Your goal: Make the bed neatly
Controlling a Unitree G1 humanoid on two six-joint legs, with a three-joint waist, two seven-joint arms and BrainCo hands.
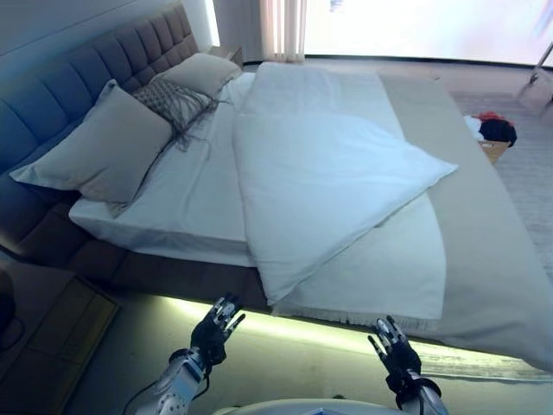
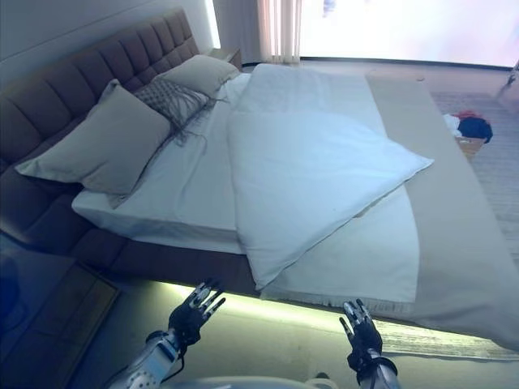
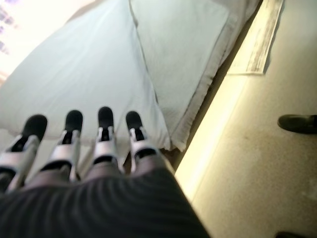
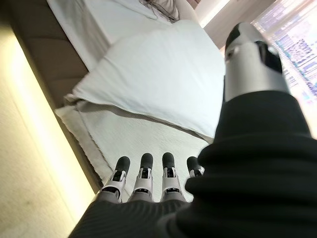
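Bed (image 1: pixel 484 259) with skewed duvet (image 1: pixel 320 186), left hand (image 1: pixel 216 328), right hand (image 1: pixel 396 350) raised, fingers spread

Duvet (image 1: pixel 320 186) lies folded across the bed (image 1: pixel 484 259), pillows (image 1: pixel 104 147) to its left against the headboard (image 1: pixel 78 69); both robot hands hover before the bed's near edge.

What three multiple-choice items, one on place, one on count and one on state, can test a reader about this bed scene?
1. Where does the white duvet lie?
A. Folded askew on the bed
B. On the floor
C. Over the headboard

2. How many pillows lean at the headboard?
A. One
B. Three
C. Five

3. How are the left hand and right hand?
A. Gripping the duvet
B. Open, touching nothing
C. Holding a pillow

Key: A, its corner juts sideways; B, two plain, one patterned; B, fingers straight before the bed edge.
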